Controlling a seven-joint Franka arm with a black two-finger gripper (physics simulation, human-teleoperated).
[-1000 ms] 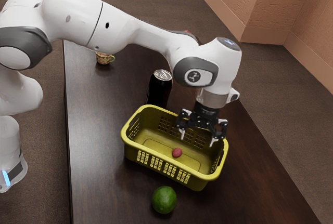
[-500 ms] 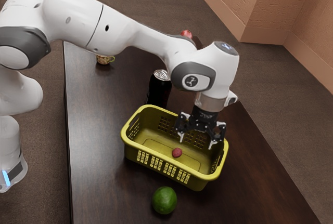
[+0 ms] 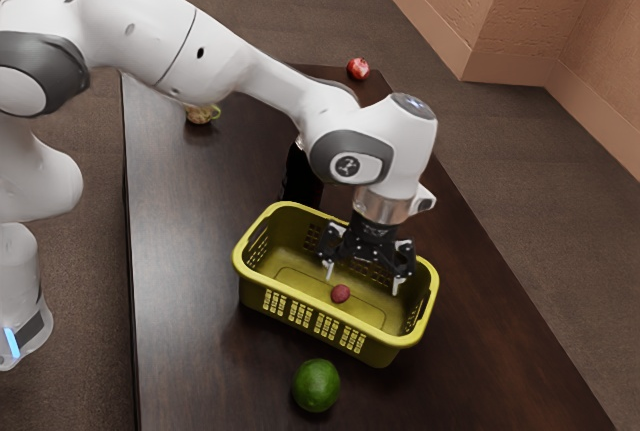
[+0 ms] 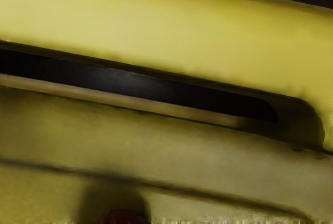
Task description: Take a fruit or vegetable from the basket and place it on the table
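Lime (image 3: 316, 385): on the table (image 3: 180, 301), outside the basket (image 3: 262, 278); unmoved.
Basket: upright, position unchanged.
Small red fruit (image 3: 341, 294): task item, on the basket floor, unmoved.
Gripper (image 3: 363, 280): fingers well apart, holding nothing; over the basket, shifted toward the exterior view's left and lower than before.
Black can (image 3: 299, 177): beyond the basket, now more hidden by the arm.
Patterned cup (image 3: 201, 116): farther off, partly covered.
Round red fruit (image 3: 358, 69): table's far end, now fully exposed.
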